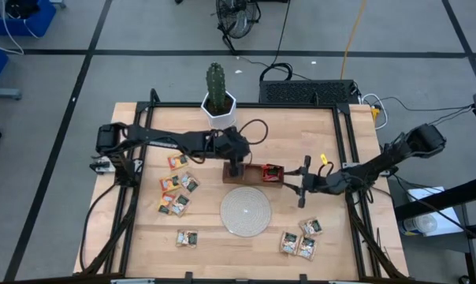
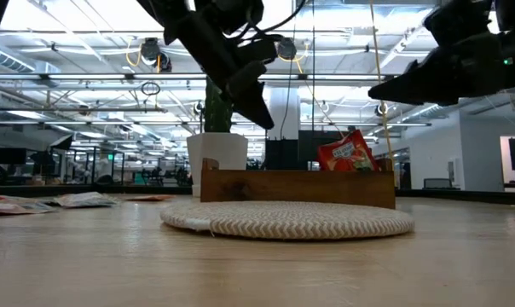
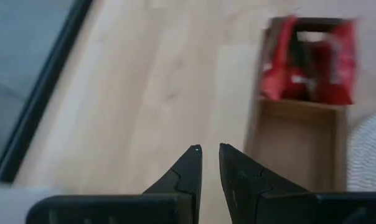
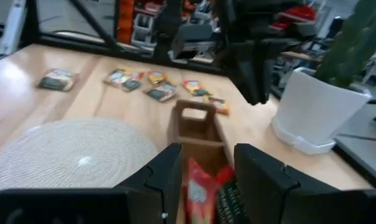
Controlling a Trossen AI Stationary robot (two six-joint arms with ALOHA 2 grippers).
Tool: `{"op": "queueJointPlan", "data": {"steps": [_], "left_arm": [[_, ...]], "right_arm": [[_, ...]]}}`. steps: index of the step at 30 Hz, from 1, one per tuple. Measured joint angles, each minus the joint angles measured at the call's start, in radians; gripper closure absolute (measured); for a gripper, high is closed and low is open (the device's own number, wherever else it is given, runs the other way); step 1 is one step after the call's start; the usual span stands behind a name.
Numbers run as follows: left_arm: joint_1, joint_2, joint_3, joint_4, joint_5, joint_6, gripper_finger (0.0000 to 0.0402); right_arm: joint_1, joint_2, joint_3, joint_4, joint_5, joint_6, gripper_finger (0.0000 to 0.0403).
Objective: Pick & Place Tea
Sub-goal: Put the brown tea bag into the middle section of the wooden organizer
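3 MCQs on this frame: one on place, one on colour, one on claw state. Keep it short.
1. Where does the wooden tray sit?
A. between the round woven disc and the cactus pot
B. at the table's front edge
C. on the disc

2. What colour is the sachet standing in the tray?
A. green
B. red
C. orange-yellow

3. How does the left claw stand?
A. wide open
B. clamped on a sachet
C. nearly shut with nothing between its tips

Answers:
1 A, the high view shows the tray behind the disc and in front of the pot.
2 B, its red wrapper shows in all views.
3 C, the left wrist view shows a narrow bare gap.
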Motion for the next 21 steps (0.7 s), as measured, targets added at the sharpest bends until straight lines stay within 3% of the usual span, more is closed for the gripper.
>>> {"op": "queueJointPlan", "data": {"steps": [10, 12, 16, 18, 21], "left_arm": [[-0.015, -0.001, 0.000, 0.030, 0.026, 0.047, 0.0339], [-0.017, -0.001, 0.000, 0.022, 0.026, 0.044, 0.0339], [-0.023, -0.001, 0.000, 0.026, 0.026, 0.043, 0.0339], [-0.024, -0.001, 0.000, 0.031, 0.026, 0.043, 0.0339], [-0.024, -0.001, 0.000, 0.032, 0.025, 0.042, 0.0339]], "right_arm": [[0.099, -0.014, 0.016, -0.088, -0.016, -0.072, 0.0262], [0.139, -0.030, 0.091, -0.292, -0.017, -0.026, 0.0244], [0.183, -0.017, 0.384, -0.990, -0.045, 0.296, 0.0195], [0.193, 0.022, 0.527, -1.284, -0.135, 0.494, 0.0173], [0.205, 0.080, 0.657, -1.536, -0.301, 0.759, 0.0156]]}}
